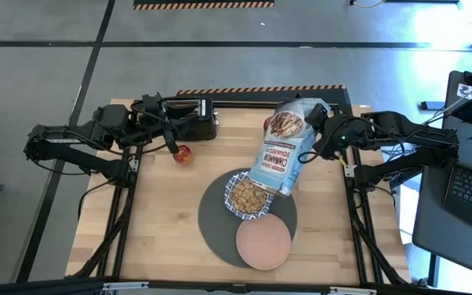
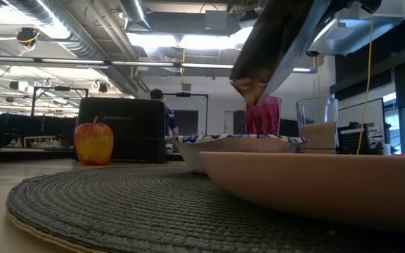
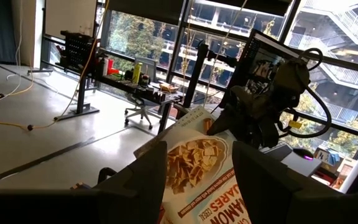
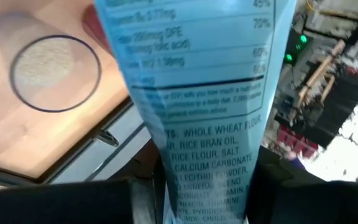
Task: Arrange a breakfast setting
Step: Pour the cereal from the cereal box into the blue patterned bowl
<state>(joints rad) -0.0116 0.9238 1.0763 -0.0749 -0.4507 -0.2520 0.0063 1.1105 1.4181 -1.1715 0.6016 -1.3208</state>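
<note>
Blue cereal bag (image 1: 283, 147) tilted over bowl (image 1: 248, 197), right gripper (image 1: 316, 135) clamping it

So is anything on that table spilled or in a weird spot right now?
Nothing looks spilled. The cereal bag is tipped mouth-down over the bowl in the right gripper, which looks deliberate. The apple sits apart from the mat, near the idle left gripper.

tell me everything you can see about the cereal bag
The cereal bag is light blue, printed with cereal squares and "cinnamon" on the front and an ingredients list on a side panel. It is tipped mouth-down over the patterned bowl, which already holds cereal. The right gripper clamps its upper end; nothing else touches it. It hangs above the dark round mat.
</note>
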